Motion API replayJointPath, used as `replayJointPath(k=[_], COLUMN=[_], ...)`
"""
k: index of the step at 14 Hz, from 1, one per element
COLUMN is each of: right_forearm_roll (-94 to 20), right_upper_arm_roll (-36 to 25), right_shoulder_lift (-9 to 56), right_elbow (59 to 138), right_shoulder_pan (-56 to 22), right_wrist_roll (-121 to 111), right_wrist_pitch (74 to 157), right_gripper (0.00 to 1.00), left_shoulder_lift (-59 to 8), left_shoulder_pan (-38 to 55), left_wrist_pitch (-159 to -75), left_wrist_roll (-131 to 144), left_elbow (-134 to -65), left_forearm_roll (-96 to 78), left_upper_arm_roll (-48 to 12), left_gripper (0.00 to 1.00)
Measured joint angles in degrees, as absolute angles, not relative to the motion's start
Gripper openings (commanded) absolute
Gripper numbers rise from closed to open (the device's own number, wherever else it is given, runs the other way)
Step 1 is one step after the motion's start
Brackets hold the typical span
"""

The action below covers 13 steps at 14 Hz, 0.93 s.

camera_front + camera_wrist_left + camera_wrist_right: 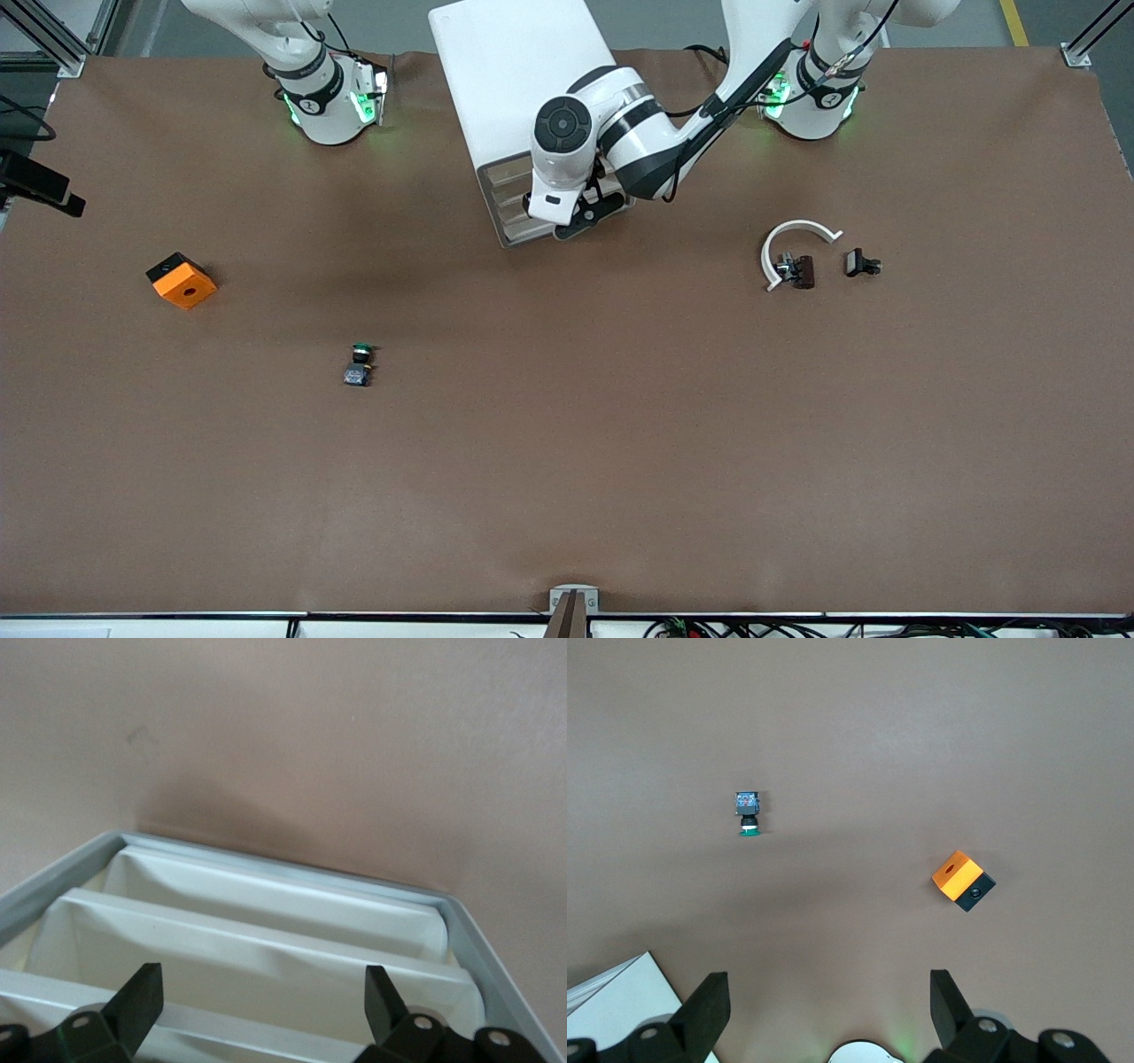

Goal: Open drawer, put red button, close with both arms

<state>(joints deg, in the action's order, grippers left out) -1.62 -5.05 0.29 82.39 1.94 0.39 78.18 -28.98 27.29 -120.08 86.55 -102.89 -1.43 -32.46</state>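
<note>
1. Green-capped button (pixel 359 365): the item nearest the front camera, at 7 o'clock from the cabinet (pixel 514 71), nothing around it.
2. Orange block (pixel 181 280): at 10 o'clock from that button, toward the right arm's end.
3. White curved piece (pixel 791 246): toward the left arm's end, touching a small dark red-brown part (pixel 802 271); a black clip (pixel 861 263) lies just beside. Whether that part is the red button cannot be told.
4. Left gripper (pixel 585 215): at the cabinet's drawer face, jaws fully spread, holding nothing.
5. Drawer (pixel 266 1028): its lip shows in the left wrist view; the left arm partly hides it from the front camera.
6. Right gripper (pixel 828 983): shown in its own wrist view and at the left edge of the front view, waiting high over the table, jaws spread, empty.
</note>
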Motion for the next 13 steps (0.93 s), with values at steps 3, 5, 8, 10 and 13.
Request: replayJointPath(k=[3, 5, 8, 10, 13], right_forearm_roll=[-1.6, -1.6, -1.6, -1.6, -1.6], right_upper_arm_roll=[-5.0, -4.9, -4.9, -5.0, -5.0], right_shoulder_lift=[-3.2, -4.6, -4.8, -4.8, -4.8], right_elbow=[85.9, 87.1, 87.9, 88.3, 88.7], right_shoulder_pan=[1.9, 1.9, 1.9, 1.9, 2.0], right_wrist_roll=[0.4, 0.4, 0.4, 0.4, 0.4], right_wrist_pitch=[79.4, 79.7, 80.6, 81.1, 81.9], right_gripper=[1.0, 1.0, 1.0, 1.0, 1.0], left_shoulder_lift=[-29.0, -29.1, -29.2, -29.3, -29.6], left_shoulder_pan=[26.8, 26.8, 26.7, 26.6, 24.1], left_wrist_pitch=[-120.0, -120.0, -120.0, -120.0, -120.0], left_wrist_roll=[86.5, 86.5, 86.5, 86.5, 86.5], left_elbow=[-102.9, -102.8, -102.7, -101.9, -100.0], left_forearm_roll=[-2.8, -2.9, -3.0, -3.3, -0.7], left_upper_arm_roll=[-32.5, -32.5, -32.5, -32.5, -32.4], left_gripper=[1.0, 1.0, 1.0, 1.0, 1.0])
